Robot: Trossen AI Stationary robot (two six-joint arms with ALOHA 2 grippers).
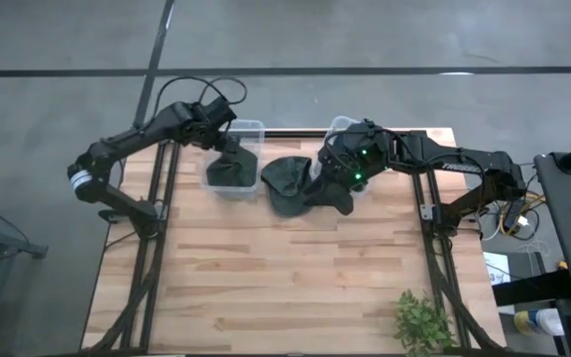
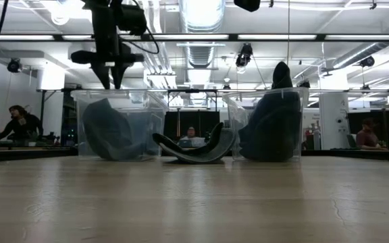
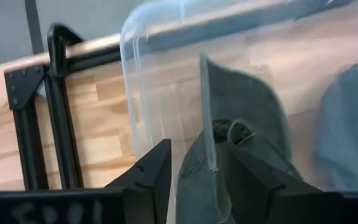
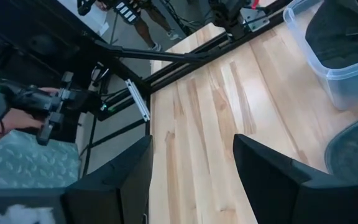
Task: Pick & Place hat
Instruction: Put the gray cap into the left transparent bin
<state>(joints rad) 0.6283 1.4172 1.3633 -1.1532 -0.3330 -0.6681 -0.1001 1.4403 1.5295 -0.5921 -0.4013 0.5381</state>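
On the light wooden slatted surface (image 1: pixel 295 268), near its far edge, two clear plastic bins are seen. The left clear plastic bin (image 1: pixel 234 159) holds a dark fabric hat (image 1: pixel 232 171), and the right clear plastic bin (image 2: pixel 270 125) is filled by another dark fabric hat (image 2: pixel 272 128) that rises above its rim. A third dark floppy hat (image 1: pixel 287 183) lies on the surface between the two bins, its brim curled upward in the low view.

The left tool (image 3: pixel 194 171) is held above the left bin, its fingers slightly apart over the hat inside, with nothing clamped between them. The right tool (image 4: pixel 191 174) is held over the right bin and the hat beside it, its fingers wide apart and empty.

Several risks can be judged from here. If the left tool is lowered as it stands, the hat in the bin could be pressed by the fingers, and the light bin could be dragged or tipped. The limp hat on the surface could fold or slip if only a brim edge is caught. With both arms working close together at the far edge, a collision could be caused.
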